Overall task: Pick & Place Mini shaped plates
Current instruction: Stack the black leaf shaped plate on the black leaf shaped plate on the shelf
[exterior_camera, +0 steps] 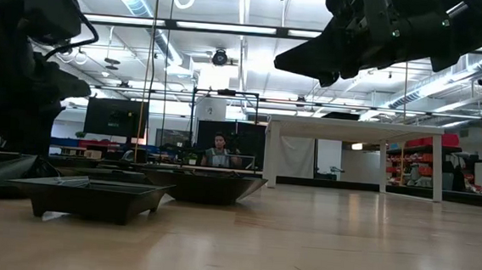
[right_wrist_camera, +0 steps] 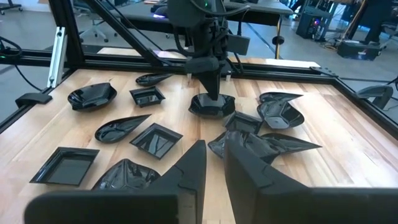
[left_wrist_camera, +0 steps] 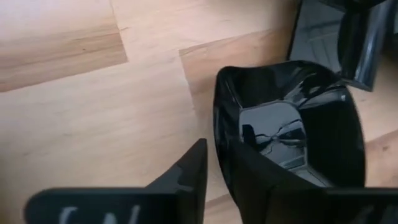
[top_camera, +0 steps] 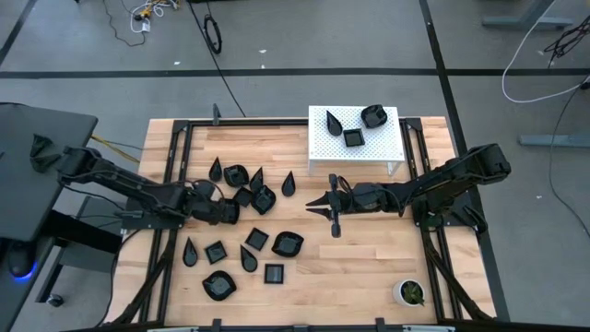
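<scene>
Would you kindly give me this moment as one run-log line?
left gripper | closing on rim of rounded dish | right gripper | idle above mid-table, holding nothing
</scene>
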`<state>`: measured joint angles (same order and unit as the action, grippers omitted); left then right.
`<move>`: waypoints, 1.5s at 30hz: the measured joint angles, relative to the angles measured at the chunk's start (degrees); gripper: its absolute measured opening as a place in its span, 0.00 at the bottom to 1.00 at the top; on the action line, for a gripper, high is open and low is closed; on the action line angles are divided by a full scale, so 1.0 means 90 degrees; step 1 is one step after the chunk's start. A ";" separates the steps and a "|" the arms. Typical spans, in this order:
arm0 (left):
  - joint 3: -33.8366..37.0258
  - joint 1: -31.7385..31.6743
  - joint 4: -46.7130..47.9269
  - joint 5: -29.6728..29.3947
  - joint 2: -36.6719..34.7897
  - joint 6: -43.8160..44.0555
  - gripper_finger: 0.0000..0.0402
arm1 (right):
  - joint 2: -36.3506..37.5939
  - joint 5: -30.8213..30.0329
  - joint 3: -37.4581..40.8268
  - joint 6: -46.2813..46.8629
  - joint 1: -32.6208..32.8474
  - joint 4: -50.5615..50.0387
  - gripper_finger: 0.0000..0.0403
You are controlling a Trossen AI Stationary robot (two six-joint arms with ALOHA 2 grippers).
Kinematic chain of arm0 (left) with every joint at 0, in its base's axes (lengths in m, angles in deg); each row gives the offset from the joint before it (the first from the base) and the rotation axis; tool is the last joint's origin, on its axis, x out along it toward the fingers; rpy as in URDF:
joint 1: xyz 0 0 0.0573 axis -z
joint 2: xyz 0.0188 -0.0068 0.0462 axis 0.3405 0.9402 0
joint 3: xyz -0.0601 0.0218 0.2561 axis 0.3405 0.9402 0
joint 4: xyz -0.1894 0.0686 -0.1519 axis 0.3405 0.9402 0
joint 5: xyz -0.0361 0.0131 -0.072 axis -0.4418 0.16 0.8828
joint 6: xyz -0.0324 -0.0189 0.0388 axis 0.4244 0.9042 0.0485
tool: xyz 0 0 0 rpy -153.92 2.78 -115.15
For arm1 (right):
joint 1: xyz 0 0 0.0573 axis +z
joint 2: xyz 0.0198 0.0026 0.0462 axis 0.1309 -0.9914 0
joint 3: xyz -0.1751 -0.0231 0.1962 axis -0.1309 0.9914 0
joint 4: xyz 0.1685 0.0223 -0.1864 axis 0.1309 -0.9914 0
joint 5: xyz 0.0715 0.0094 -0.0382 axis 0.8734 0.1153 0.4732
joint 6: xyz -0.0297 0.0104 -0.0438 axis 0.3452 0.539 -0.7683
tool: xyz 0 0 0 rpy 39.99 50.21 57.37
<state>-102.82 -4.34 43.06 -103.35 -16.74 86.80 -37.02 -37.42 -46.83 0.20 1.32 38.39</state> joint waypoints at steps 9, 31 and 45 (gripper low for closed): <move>-0.0252 -0.0004 0.0603 -0.0006 -0.0239 -0.0475 0.02 | 0.0000 0.0001 0.0000 -0.0003 0.0000 0.0002 0.15; -0.3663 -0.0335 -0.1345 -0.1799 0.2513 -0.5108 0.01 | 0.0000 -0.0298 -0.2351 0.1018 -0.0313 -0.3533 0.31; -0.4825 -0.0200 -0.1701 -0.2158 0.3727 -0.5962 0.02 | -0.0009 -0.0715 -0.1570 0.0972 -0.0306 -0.3005 0.40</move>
<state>-146.24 -6.15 27.75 -122.77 16.80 33.14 -37.10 -43.86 -60.95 8.94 -1.44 11.34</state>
